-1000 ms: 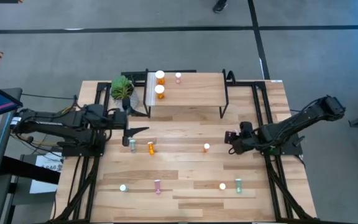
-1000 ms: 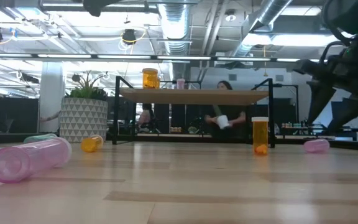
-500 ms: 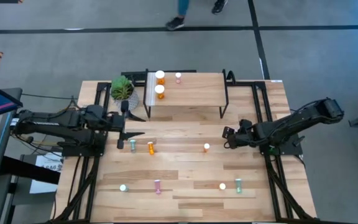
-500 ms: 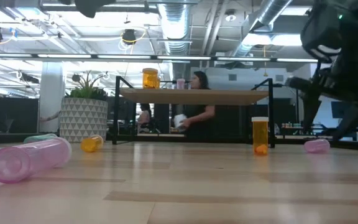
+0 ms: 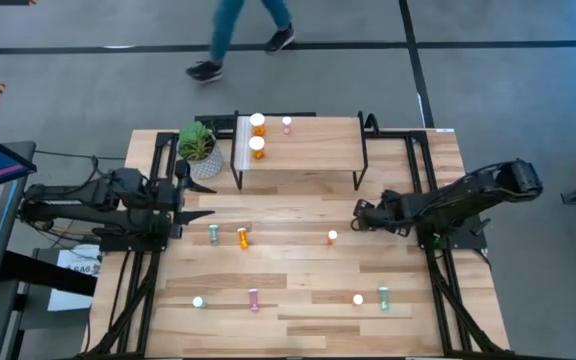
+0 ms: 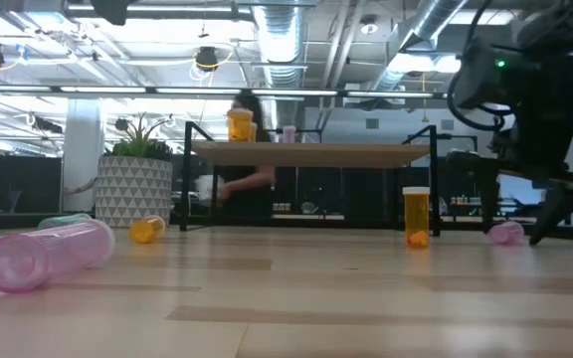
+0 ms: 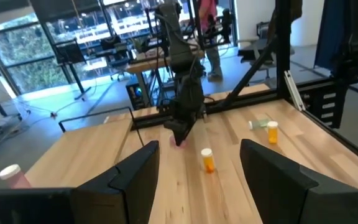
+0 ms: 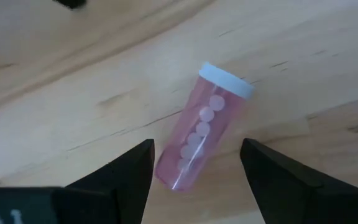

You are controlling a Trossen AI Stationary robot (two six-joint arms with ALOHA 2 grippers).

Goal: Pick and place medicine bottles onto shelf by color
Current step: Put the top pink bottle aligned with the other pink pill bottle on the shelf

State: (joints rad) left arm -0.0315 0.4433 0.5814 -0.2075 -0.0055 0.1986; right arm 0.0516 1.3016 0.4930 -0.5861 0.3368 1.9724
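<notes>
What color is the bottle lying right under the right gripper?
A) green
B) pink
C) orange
B: the right wrist view shows a pink bottle with a white cap lying on its side on the table, between the open fingers of the right gripper.

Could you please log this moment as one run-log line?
right gripper: open, over lying pink bottle, not gripping | left gripper: open, empty, waiting beside plant | shelf: two orange, one pink
</notes>
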